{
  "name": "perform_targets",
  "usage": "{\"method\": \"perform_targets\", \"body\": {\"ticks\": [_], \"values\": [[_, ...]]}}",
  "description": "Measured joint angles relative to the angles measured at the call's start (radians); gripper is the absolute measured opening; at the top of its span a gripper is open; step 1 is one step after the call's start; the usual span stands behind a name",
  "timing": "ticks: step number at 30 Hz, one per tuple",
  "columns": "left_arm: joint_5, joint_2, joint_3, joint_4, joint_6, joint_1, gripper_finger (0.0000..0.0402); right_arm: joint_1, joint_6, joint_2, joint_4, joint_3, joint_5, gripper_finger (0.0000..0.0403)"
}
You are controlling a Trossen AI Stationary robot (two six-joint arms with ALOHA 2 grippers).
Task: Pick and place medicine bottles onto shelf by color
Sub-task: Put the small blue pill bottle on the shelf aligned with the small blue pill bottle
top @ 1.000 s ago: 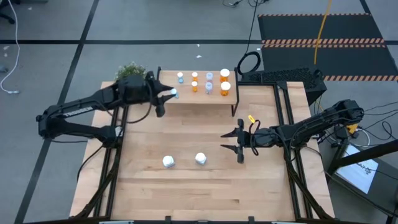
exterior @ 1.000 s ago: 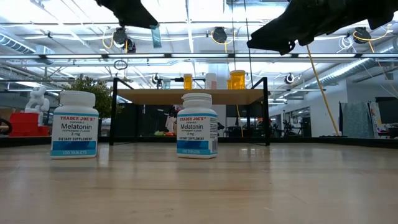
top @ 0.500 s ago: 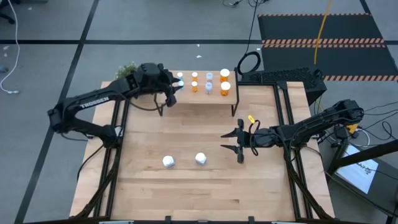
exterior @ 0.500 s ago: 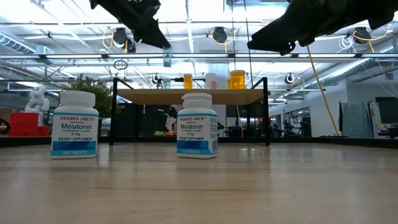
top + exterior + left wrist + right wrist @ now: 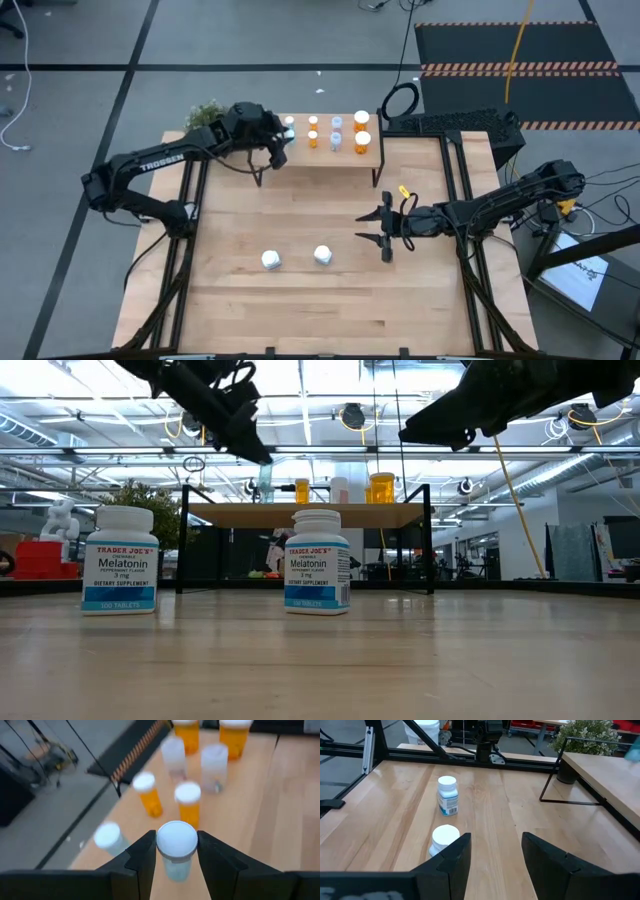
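Observation:
My left gripper is shut on a pale blue, white-capped medicine bottle over the left part of the shelf, just above its board. The shelf holds several orange and pale bottles, among them a pale blue one and two small orange ones. Two white Melatonin bottles stand upright on the table; they also show in the low view. My right gripper is open and empty, hovering to the right of the white bottles. My left gripper pinches the pale blue bottle by its upper part, just under the white cap, one finger on each side. The fingers slant down from the table's left toward the shelf. The bottle stays upright; I cannot tell whether its base touches the board.
A potted plant stands at the shelf's left end. A black device and a cable loop lie at the far right. The shelf's black legs stand on the table. Bare wood lies between the white bottles and the shelf.
My left gripper has carried the pale blue bottle toward the table's far edge and a little right, over the shelf, then down toward the board. The bottle has stayed upright in the hold.

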Motion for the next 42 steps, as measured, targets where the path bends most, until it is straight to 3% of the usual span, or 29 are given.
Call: {"method": "perform_targets", "body": {"ticks": [8, 42], "values": [[0.001, 0.006, -0.053, 0.066, -0.018, 0.005, 0.014, 0.0, 0.0, 0.0, 0.0, 0.0, 0.006, 0.0169], [-0.032, 0.08, -0.055, 0.103, -0.034, 0.032, 0.0141, -0.001, -0.002, 0.0, 0.0, 0.0, 0.006, 0.0169]]}}
